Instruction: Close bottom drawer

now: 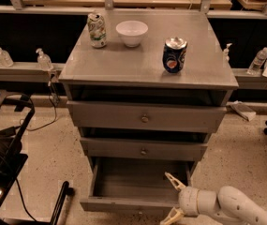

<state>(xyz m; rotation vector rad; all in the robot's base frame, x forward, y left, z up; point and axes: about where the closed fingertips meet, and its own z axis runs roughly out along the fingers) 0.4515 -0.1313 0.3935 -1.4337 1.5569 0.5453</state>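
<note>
Camera view: finds the bottom drawer (123, 204) pulled well out at the foot of the cabinet (137, 64), just under the middle drawer (123, 149), with nothing to be seen in its box. Places the gripper (166, 198) low on the right, at the right end of the drawer's front panel, one finger above the front edge and one below. Reads the jaws as spread wide, holding nothing. Judges the drawer light, stiff and easy on its slides. Calls for no grasp, only a flat push on the front, nearer the middle to avoid skewing.
</note>
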